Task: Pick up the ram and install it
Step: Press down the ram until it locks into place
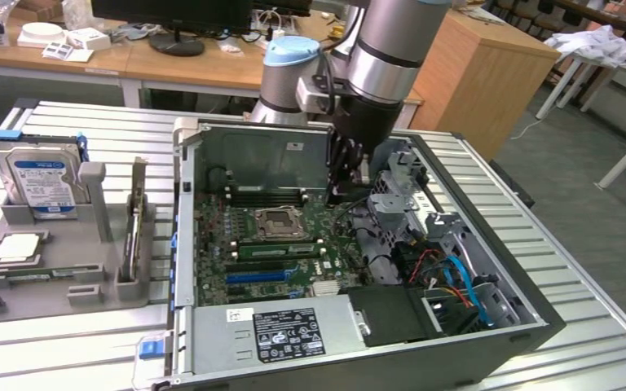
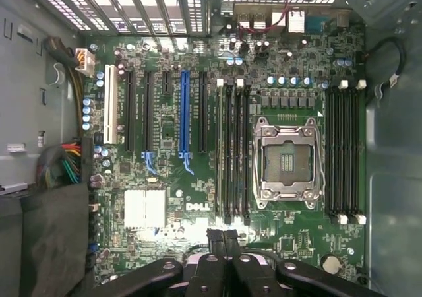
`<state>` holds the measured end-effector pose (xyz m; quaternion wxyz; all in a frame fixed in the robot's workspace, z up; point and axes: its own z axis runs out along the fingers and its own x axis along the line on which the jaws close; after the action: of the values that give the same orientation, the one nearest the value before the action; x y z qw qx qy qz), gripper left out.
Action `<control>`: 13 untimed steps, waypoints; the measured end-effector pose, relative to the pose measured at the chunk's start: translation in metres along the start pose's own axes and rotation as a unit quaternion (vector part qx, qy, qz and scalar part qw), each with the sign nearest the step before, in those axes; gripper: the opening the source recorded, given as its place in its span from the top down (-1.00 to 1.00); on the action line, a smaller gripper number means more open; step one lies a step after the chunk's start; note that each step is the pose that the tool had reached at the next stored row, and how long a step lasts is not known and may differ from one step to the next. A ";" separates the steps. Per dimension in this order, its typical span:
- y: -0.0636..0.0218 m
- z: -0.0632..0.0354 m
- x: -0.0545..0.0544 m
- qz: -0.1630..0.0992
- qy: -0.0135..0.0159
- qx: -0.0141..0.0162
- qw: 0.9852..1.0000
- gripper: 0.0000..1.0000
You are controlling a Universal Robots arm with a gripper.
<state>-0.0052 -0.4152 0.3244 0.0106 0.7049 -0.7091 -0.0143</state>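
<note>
The ram, a thin green stick, stands on edge in the grey holder on the exterior view's left, outside the open computer case. My gripper hangs inside the case over the motherboard, far from that stick. In the wrist view the gripper is shut, its black fingertips pressed together with nothing between them. It hovers above the board's edge near the memory slots and the bare CPU socket. A green strip lies along the slots beside the socket.
A silver blue-labelled hard drive stands upright in the holder. A power supply and blue and orange cables fill the case's near side. The case stands on a ribbed metal table. A wooden cabinet is behind.
</note>
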 end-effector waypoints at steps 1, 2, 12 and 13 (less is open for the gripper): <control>0.0000 0.0009 0.000 0.000 0.000 0.000 1.000 0.79; -0.0001 0.0020 0.000 0.000 0.000 0.000 1.000 0.79; -0.0004 0.0109 0.000 0.000 0.000 0.000 1.000 0.79; -0.0004 0.0116 0.000 0.000 0.000 0.000 1.000 0.79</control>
<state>-0.0052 -0.4152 0.3127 0.0106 0.7049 -0.7091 -0.0144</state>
